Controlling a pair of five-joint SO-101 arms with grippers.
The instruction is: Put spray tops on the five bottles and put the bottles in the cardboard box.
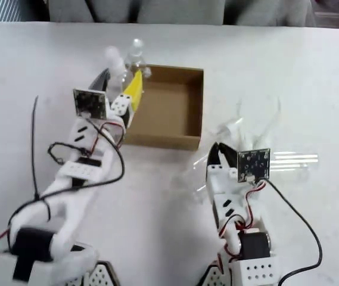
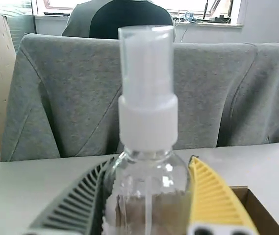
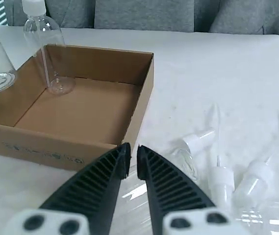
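A clear bottle (image 2: 146, 122) with a white spray top sits between the grey and yellow fingers of my left gripper (image 2: 151, 164), which is shut on it. In the high view the left gripper (image 1: 118, 89) holds that bottle (image 1: 115, 62) at the far left corner of the cardboard box (image 1: 190, 107). A second topped bottle (image 3: 43, 34) stands at that same corner, its base seemingly inside the box (image 3: 144, 98). My right gripper (image 3: 133, 149) is shut with nothing in it, just right of the box's near wall. Loose spray tops (image 3: 198, 139) lie beyond it.
More spray tops (image 3: 220, 178) and clear bottles (image 1: 294, 159) lie scattered on the white table to the right of the right gripper (image 1: 223, 149). A grey chair back (image 2: 227, 88) stands behind the table's far edge.
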